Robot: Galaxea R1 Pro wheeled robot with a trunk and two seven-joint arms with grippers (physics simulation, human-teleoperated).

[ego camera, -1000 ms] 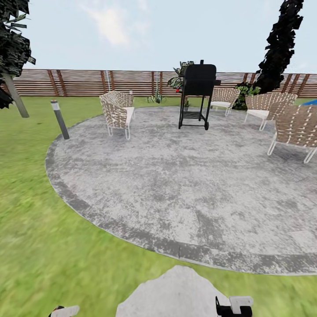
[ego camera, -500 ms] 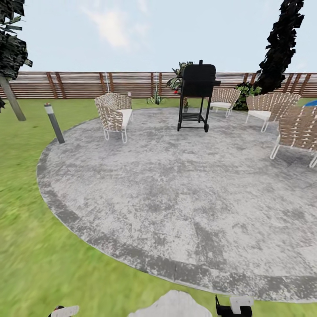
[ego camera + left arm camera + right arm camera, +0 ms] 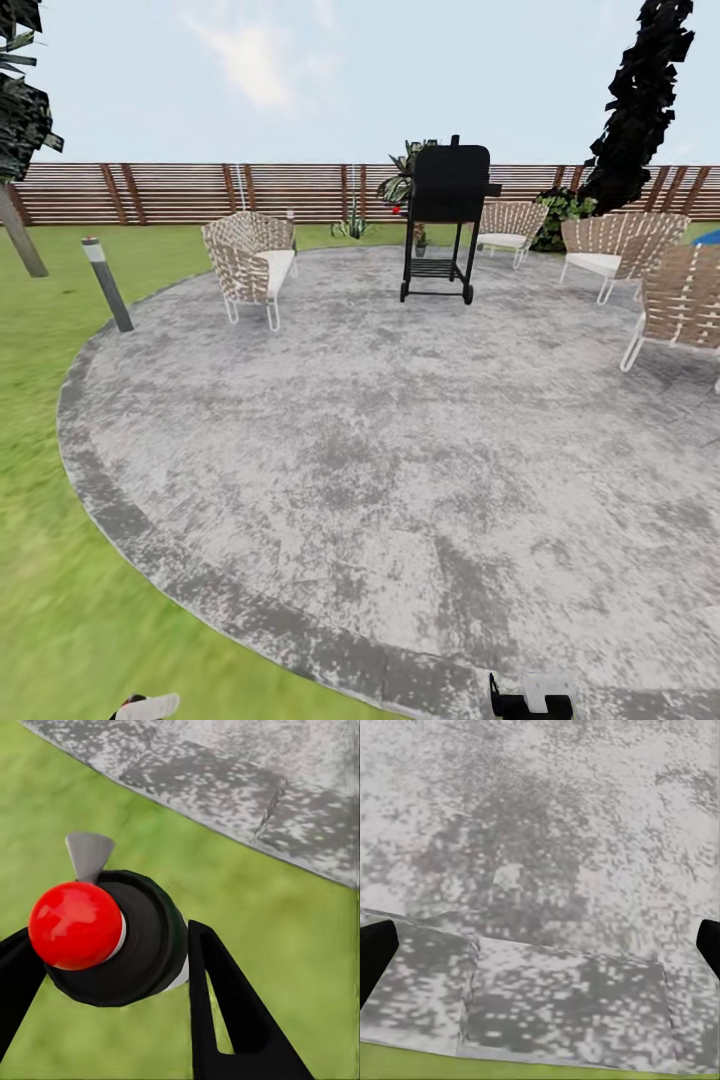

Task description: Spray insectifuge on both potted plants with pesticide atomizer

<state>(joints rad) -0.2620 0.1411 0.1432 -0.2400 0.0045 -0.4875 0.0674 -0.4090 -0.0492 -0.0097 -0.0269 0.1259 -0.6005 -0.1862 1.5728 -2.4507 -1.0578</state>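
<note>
The pesticide atomizer (image 3: 97, 937) has a black body, a red round cap and a grey trigger. It sits between the two black fingers of my left gripper (image 3: 112, 960), which is shut on it, above the grass beside the patio's rim. In the head view the left gripper (image 3: 145, 707) and the right gripper (image 3: 530, 695) peek in at the bottom edge. My right gripper (image 3: 540, 945) is open, its fingers wide apart over the grey paving. By the grill's far legs stands a small potted plant (image 3: 420, 241), too small to make out.
The round grey patio (image 3: 380, 450) lies ahead in the lawn. A black wheeled grill (image 3: 445, 215) stands at its far side, and woven chairs (image 3: 250, 262) stand around it. A grey bollard lamp (image 3: 106, 283) is at the left, with the slat fence (image 3: 180, 192) behind.
The whole view has moved forward over the patio's rim, so the camera has advanced. The stone slab near my base has dropped out of view. Both grippers keep their places.
</note>
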